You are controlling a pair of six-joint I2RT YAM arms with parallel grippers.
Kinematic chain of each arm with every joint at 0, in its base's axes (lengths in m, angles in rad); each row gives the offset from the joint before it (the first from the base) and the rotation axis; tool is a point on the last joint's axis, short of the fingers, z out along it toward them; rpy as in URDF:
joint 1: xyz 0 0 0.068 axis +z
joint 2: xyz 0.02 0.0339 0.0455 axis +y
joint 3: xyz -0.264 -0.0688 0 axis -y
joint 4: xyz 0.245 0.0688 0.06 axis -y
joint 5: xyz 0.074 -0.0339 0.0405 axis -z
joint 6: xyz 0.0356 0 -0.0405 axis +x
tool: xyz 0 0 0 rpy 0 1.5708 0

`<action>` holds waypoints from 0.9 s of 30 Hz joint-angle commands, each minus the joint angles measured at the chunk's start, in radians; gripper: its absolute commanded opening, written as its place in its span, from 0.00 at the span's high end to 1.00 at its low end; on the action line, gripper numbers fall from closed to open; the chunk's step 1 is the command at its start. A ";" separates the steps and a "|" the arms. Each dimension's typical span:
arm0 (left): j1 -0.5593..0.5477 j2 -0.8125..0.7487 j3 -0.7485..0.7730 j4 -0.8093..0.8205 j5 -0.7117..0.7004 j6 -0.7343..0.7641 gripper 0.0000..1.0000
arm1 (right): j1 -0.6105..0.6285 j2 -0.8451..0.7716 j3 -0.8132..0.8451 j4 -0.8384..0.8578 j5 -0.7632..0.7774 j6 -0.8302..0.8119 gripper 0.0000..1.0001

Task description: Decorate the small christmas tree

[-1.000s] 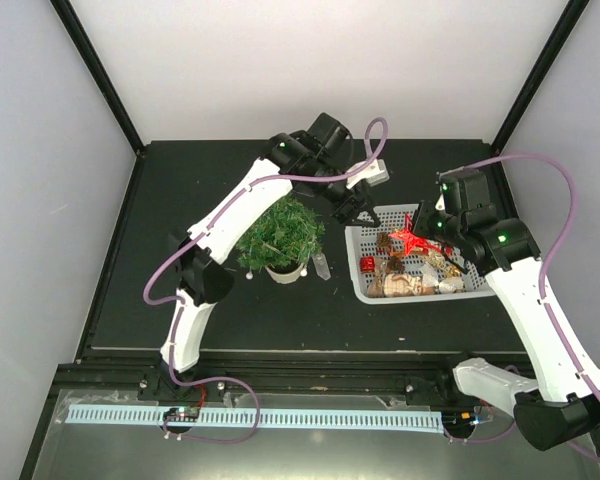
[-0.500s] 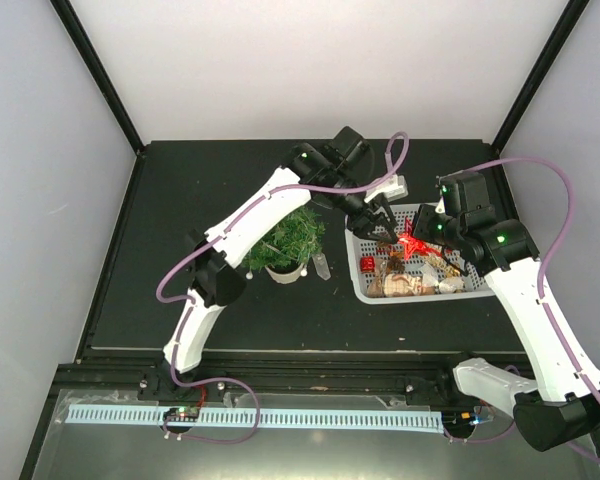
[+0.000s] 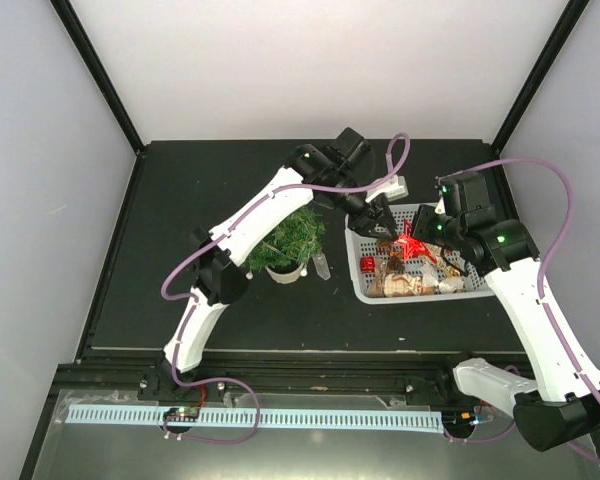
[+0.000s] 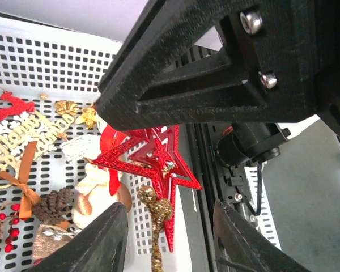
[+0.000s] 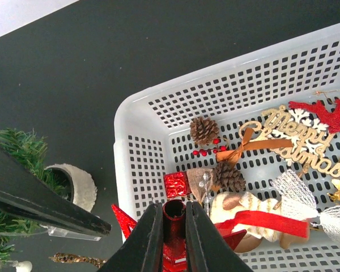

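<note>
The small christmas tree (image 3: 290, 238) stands in its whitish base (image 5: 79, 184) left of the white basket (image 3: 358, 268). My right gripper (image 3: 420, 240) hangs over the basket's left half, shut on the tube stem of a red glitter star (image 5: 174, 218). My left gripper (image 3: 378, 218) has reached over the basket's far left corner, right beside the star. In the left wrist view its jaws (image 4: 170, 241) stand open, one on either side of the star's (image 4: 158, 161) lower point and a gold glitter sprig (image 4: 153, 221), touching neither.
The basket (image 5: 141, 170) holds pine cones (image 5: 204, 129), a red gift box (image 5: 175, 185), a gold "Merry Christmas" sign (image 5: 300, 141), a red reindeer (image 5: 323, 110) and ribbon pieces. A small clear object (image 3: 320, 265) lies by the tree's base. Black frame posts rise at the back corners.
My left arm shifted a little right at the basket's corner beside the star, and its jaws narrowed. The right gripper kept the star almost still.
</note>
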 commanded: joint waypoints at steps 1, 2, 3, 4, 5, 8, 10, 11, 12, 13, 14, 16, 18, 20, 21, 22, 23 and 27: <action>-0.003 0.033 0.058 -0.003 0.010 0.005 0.61 | -0.006 -0.004 0.012 -0.011 -0.018 0.010 0.88; -0.004 0.036 0.059 -0.002 0.011 0.005 0.64 | -0.006 -0.004 0.015 -0.013 -0.019 0.009 0.88; -0.003 0.039 0.061 -0.002 0.010 0.004 0.67 | -0.006 -0.004 0.017 -0.014 -0.019 0.009 0.88; -0.004 0.041 0.062 -0.001 0.008 0.002 0.72 | -0.006 -0.005 0.020 -0.016 -0.020 0.009 0.88; -0.004 0.044 0.063 0.000 0.006 0.002 0.76 | -0.005 -0.006 0.021 -0.018 -0.021 0.009 0.88; -0.005 0.048 0.062 -0.004 0.004 0.003 0.80 | -0.005 -0.006 0.017 -0.015 -0.024 0.013 0.88; -0.009 0.050 0.063 -0.008 0.005 0.006 0.80 | -0.006 -0.007 0.015 -0.014 -0.026 0.014 0.88; -0.011 0.050 0.063 -0.008 0.005 0.008 0.80 | -0.005 -0.006 0.014 -0.011 -0.027 0.015 0.88; -0.011 0.051 0.063 -0.010 0.003 0.008 0.81 | -0.006 -0.005 0.013 -0.011 -0.029 0.015 0.88; -0.013 0.052 0.063 -0.010 0.001 0.009 0.82 | -0.005 -0.004 0.014 -0.011 -0.029 0.015 0.88; -0.014 0.054 0.063 -0.009 -0.001 0.009 0.84 | -0.006 -0.005 0.016 -0.010 -0.027 0.015 0.88; -0.016 0.059 0.063 -0.008 -0.010 0.009 0.84 | -0.006 -0.004 0.019 -0.011 -0.026 0.014 0.88; -0.017 0.063 0.062 -0.002 -0.026 0.004 0.84 | -0.006 -0.004 0.023 -0.012 -0.026 0.013 0.88; -0.017 0.070 0.062 0.003 -0.044 0.004 0.85 | -0.006 -0.004 0.026 -0.018 -0.020 0.009 0.88; -0.019 0.073 0.063 0.005 -0.053 0.004 0.86 | -0.006 -0.004 0.029 -0.022 -0.018 0.005 0.88; -0.016 0.075 0.064 0.005 -0.059 0.004 0.86 | -0.006 -0.004 0.031 -0.027 -0.015 0.003 0.88; -0.016 0.076 0.064 0.004 -0.064 0.004 0.86 | -0.006 -0.006 0.034 -0.032 -0.011 -0.001 0.88; -0.014 0.083 0.066 0.006 -0.081 0.004 0.89 | -0.006 -0.015 0.036 -0.051 0.008 -0.019 0.88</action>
